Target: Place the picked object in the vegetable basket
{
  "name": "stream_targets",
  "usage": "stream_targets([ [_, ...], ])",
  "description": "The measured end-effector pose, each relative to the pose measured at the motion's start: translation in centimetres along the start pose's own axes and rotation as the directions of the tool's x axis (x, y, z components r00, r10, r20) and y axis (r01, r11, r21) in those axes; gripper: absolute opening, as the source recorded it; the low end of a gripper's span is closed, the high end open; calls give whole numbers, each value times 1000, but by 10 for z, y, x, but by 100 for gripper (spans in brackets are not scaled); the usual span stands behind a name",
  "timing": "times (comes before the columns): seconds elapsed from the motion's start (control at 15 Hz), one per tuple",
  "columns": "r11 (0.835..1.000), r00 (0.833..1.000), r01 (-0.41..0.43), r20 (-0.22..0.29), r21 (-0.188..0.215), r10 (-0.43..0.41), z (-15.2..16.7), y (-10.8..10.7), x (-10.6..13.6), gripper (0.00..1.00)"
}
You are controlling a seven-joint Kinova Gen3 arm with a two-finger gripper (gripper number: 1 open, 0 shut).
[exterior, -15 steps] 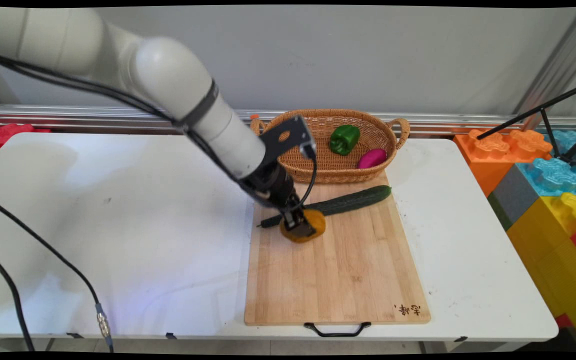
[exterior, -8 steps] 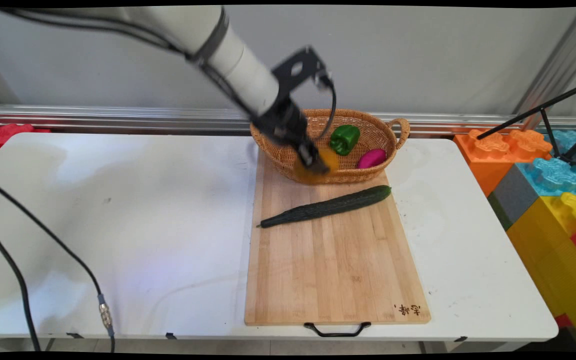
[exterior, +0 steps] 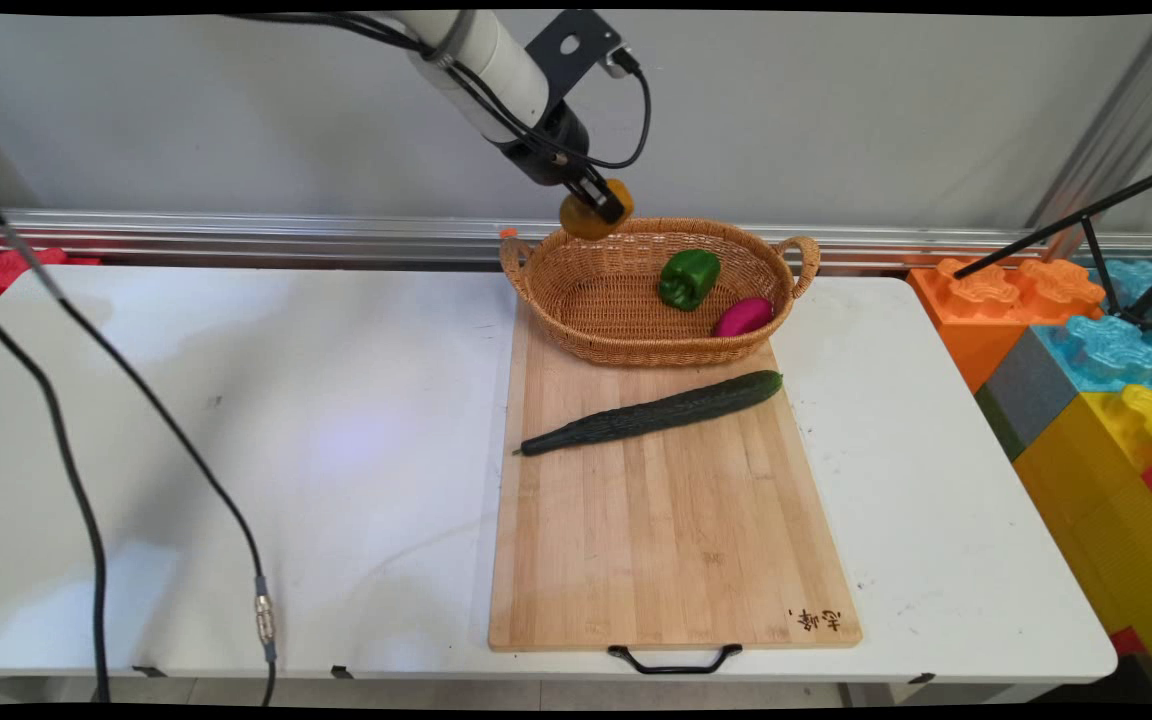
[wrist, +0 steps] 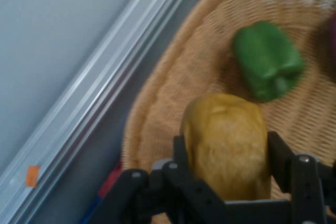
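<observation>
held item: yellow-orange lump [exterior: 591, 216], prob. a potato or a toy one; can't tell which. Rounded, oblong, matte, slightly dimpled skin in hand view [wrist: 228, 145].
end effector: black 2-finger end effector [exterior: 604, 204] clenched on the lump, one finger each side across its narrow width; hand view shows the pads pressed to both flanks [wrist: 231, 169].
where: lump is up in the air, clear of everything, above the far-left rim of the wicker basket [exterior: 546, 300]; not touching the weave. In hand view the basket floor lies beyond it.
handling (judgement): looks stiff, no dent visible at the fingers. Prob. light to moderate wt; arm carries it w/o visible sag. Dull skin, so likely not slippery, but the rounded sides could let it roll or twist betw. flat pads. Doesn't look fragile.
best hold (judgement): across the short axis near the middle, as now; gripping toward an end would risk it squirting out.
basket contents: green bell pepper [exterior: 688, 278] near the middle, glossy, lobed; magenta egg-shaped item [exterior: 743, 317] just right of it against the near-right wall. The two are close, contact unclear. Left half of basket floor is bare.
cutting board: bamboo board [exterior: 671, 530] on the white bench [exterior: 236, 450], basket sitting on its far end; black handle at the near edge.
cucumber: long dark-green cucumber [exterior: 651, 412] lying diagonal on the board, just in front of basket, apart from it.
surround: black cables [exterior: 171, 440] hang over the left of the bench; coloured foam blocks [exterior: 1086, 350] off the right side.
</observation>
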Motion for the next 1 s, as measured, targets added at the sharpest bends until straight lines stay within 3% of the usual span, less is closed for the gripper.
stream_targets([
  [0.2, 999, 998, 50, 30, 16, -50, 40, -15, -15, 0],
  [0.4, 996, 995, 87, 48, -3, -87, 79, -18, -28, 0],
  [0.73, 993, 993, 114, 41, -36, -112, 115, -13, -35, 0],
  [0.8, 992, 993, 115, 37, -43, -113, 118, -12, -34, 100],
  [1.0, 993, 995, 100, 18, -54, -100, 121, -6, -27, 100],
])
